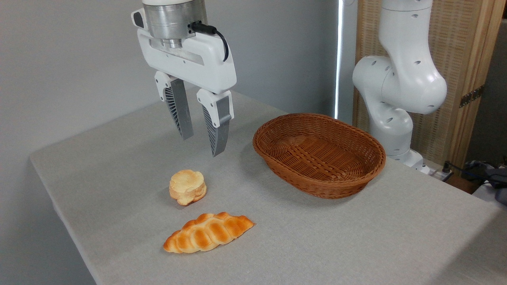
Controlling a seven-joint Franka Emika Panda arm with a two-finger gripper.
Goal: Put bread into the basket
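The bread (208, 232), a braided golden-orange loaf with pointed ends, lies flat on the grey table near the front edge. The basket (374, 148), an oval brown wicker one, stands to the right of centre with nothing in it. My gripper (201, 145) hangs in the air above the table, left of the basket and well above and behind the bread. Its two ribbed fingers (179, 109) point down with a gap between them and hold nothing.
A small, round, pale bun (187, 186) sits just behind the loaf, almost under the gripper. The arm's white base and joints (398, 85) rise behind the basket at the table's far right edge. The grey table (336, 237) drops off at left and front.
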